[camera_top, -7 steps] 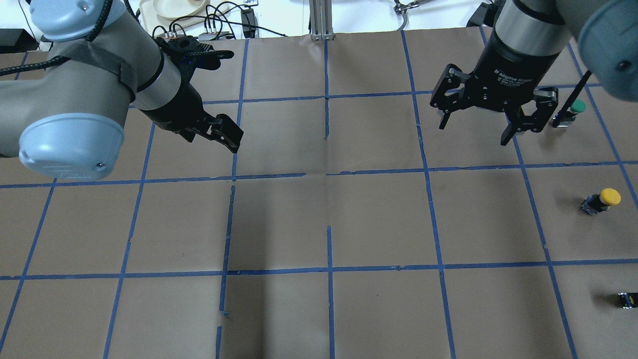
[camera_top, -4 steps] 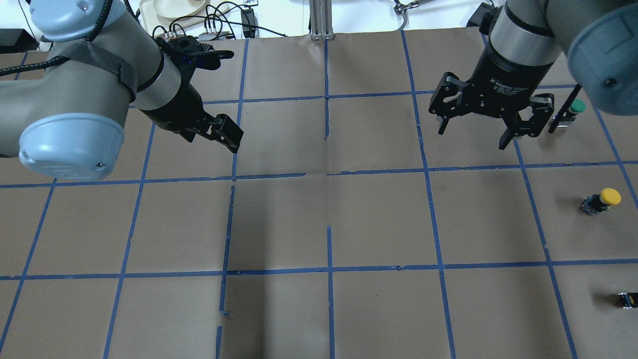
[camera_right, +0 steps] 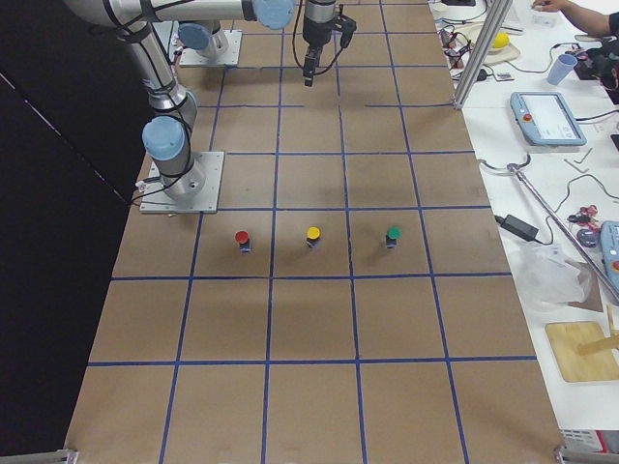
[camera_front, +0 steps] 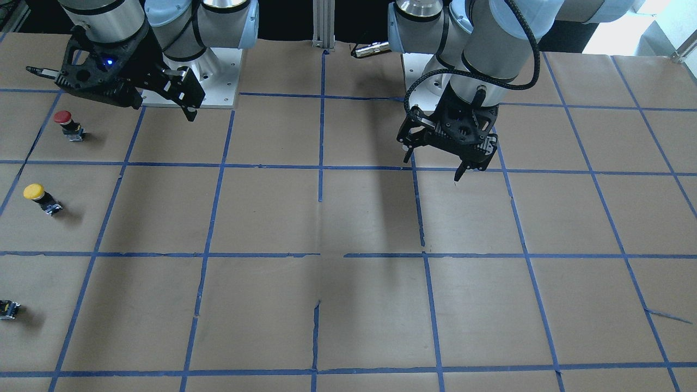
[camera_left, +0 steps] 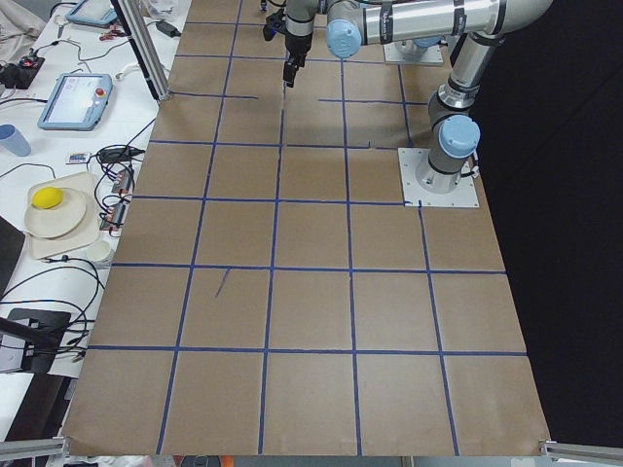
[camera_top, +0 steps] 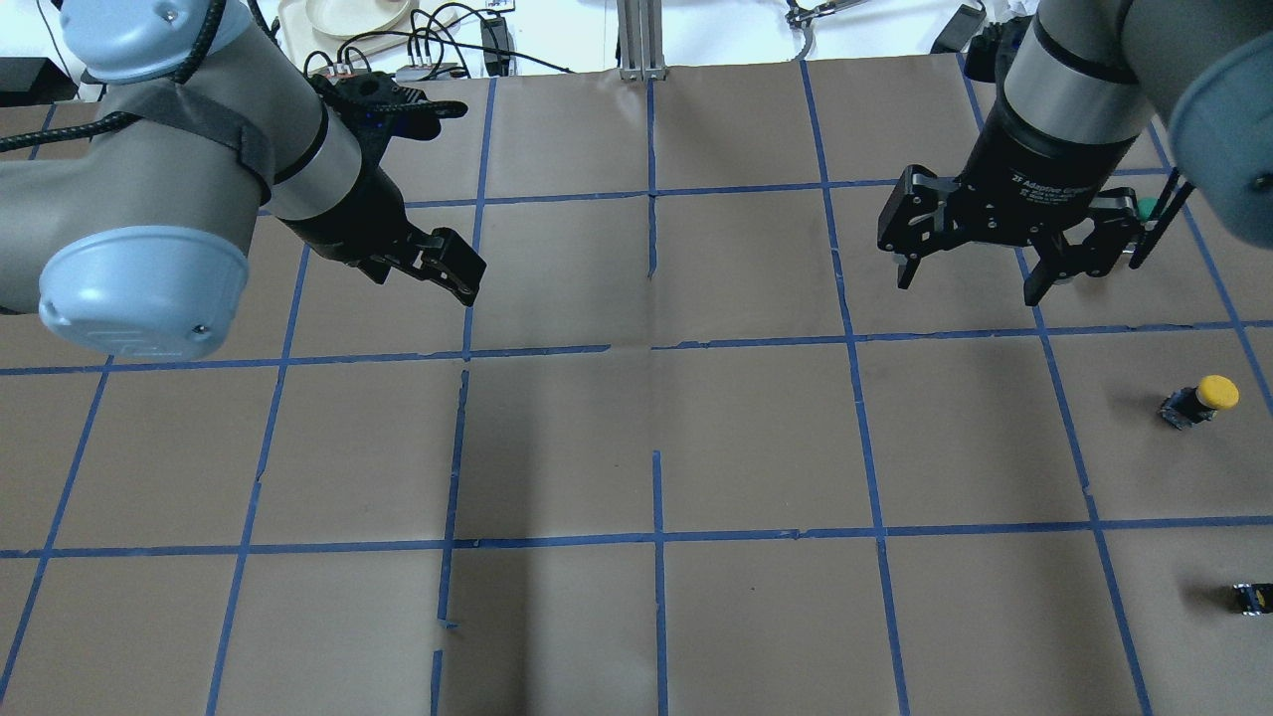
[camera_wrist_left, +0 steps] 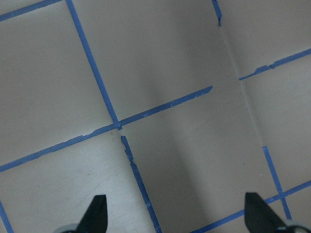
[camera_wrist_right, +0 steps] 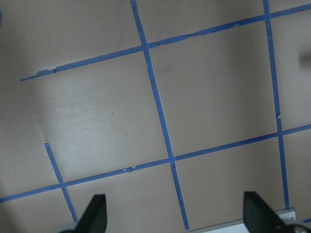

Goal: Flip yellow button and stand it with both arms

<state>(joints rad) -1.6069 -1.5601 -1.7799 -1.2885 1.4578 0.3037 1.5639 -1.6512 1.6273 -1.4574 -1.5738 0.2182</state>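
Observation:
The yellow button (camera_top: 1205, 398) has a round yellow cap on a dark body and sits alone on the brown paper at the right edge, apparently cap up. It also shows in the front view (camera_front: 39, 197) and the right view (camera_right: 312, 235). My right gripper (camera_top: 970, 288) is open and empty, hovering a grid square away from it, up and to the left in the overhead view; it also shows in the front view (camera_front: 163, 106). My left gripper (camera_top: 462, 278) hangs open and empty far off over the table's left half, also in the front view (camera_front: 431, 169). Both wrist views show paper and tape, the right one also the edge of a pale plate.
A green cap (camera_top: 1154, 209) peeks out behind the right gripper. The front view shows a red-capped button (camera_front: 64, 122) beside that gripper. A tiny black-yellow part (camera_top: 1253, 597) lies near the right edge. Blue tape grids the brown paper (camera_top: 656, 438). Cables and a post (camera_top: 636, 40) line the top edge.
My right gripper has moved right and a little down in the overhead view and now covers most of the green cap. It stays open. The left arm and the yellow button have not moved.

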